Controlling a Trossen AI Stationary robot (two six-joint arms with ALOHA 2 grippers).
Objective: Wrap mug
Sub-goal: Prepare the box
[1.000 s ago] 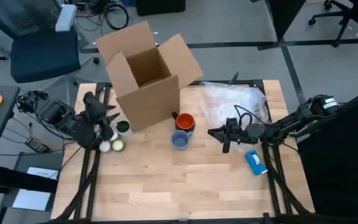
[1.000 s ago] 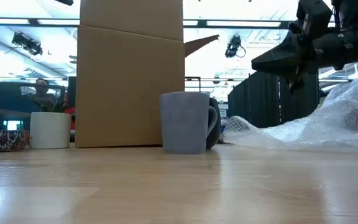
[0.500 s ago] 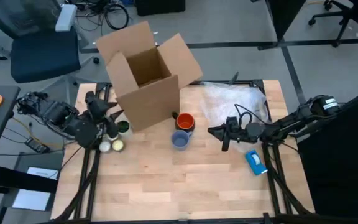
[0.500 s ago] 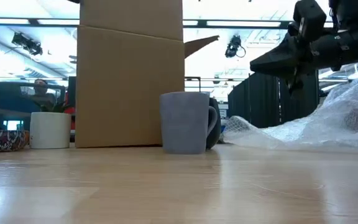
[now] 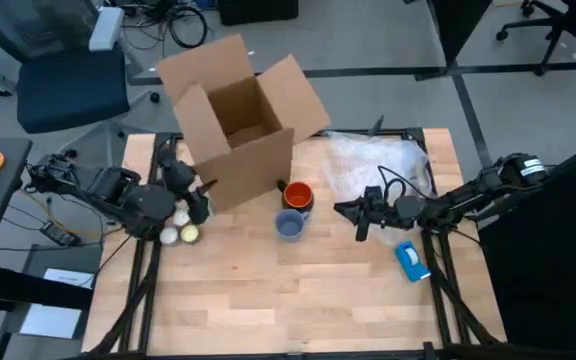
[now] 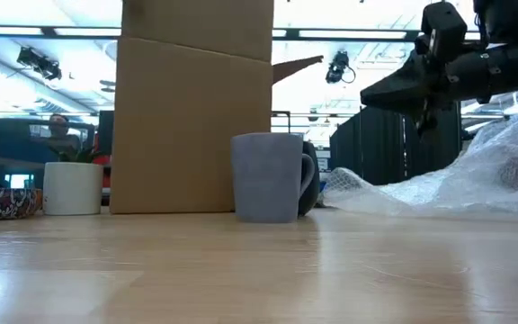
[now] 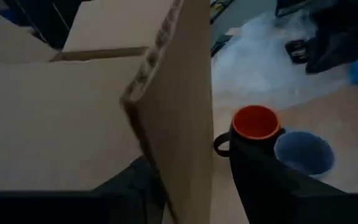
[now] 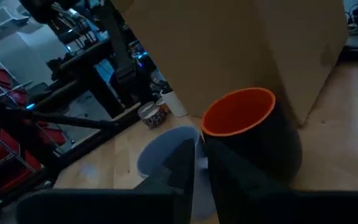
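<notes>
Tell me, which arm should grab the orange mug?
Probably the right. Its claw hangs beside the mug with bare table between. The left claw is pressed against the cardboard box.

I'm working in a robotics lab: an office chair [image 5: 63,75], loose cables [image 5: 173,20] on grey floor, ceiling-mounted cameras [image 6: 39,61], and dark partitions [image 6: 380,139] beyond my table [image 5: 268,290].

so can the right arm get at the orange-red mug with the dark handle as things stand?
Probably yes. The right gripper hovers beside the orange-red mug, with bare table between them. The grey-blue mug stands close beside it, and the cardboard box crowds its far side.
</notes>
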